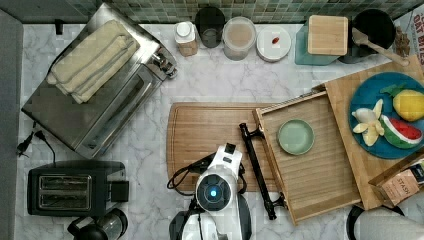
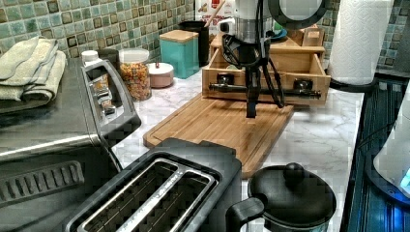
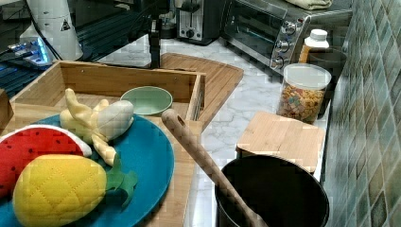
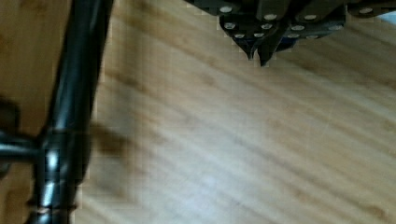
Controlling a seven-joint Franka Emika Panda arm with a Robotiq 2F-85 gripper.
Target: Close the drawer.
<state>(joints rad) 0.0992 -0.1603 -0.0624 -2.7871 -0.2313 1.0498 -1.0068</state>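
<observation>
Your gripper has its jaws pressed together, empty, over the cutting board. The drawer stands pulled open just beyond them — rigid wood, probably sliding easily. Push flat on its black bar handle mid-length — no grasp needed.

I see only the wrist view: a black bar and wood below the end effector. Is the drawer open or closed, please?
Observer: Open. In the top view the drawer stands far out from under the wooden top.
Operator: Is anything inside it?
Observer: Yes, a green bowl sits in it.
Operator: On which side of the handle am I?
Observer: In the left view the end effector points down over the cutting board, on the outer side of the handle.
</observation>
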